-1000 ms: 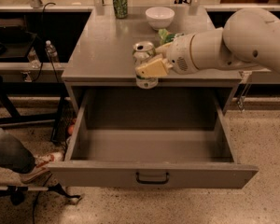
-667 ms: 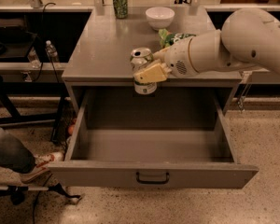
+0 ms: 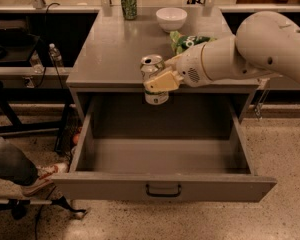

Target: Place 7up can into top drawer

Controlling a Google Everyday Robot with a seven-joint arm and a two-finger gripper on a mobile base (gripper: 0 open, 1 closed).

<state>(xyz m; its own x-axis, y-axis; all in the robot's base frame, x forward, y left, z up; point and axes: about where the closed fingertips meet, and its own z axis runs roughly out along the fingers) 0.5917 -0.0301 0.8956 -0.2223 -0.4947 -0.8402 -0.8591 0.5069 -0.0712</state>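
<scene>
The 7up can is whitish-silver with a silver top and green markings low on its side. My gripper is shut on it, a tan finger across its front. The can hangs upright past the cabinet top's front edge, above the back of the top drawer. The drawer is pulled fully out, its inside bare, with a dark bar handle at the centre of its front panel. My white arm reaches in from the right.
On the grey cabinet top stand a darker green can at the back, a white bowl, and a green bag partly behind my arm. A person's shoe and leg are at the lower left. A water bottle stands on a left shelf.
My gripper has carried the 7up can forward and slightly down, from over the cabinet top's front edge to in front of it, above the open drawer.
</scene>
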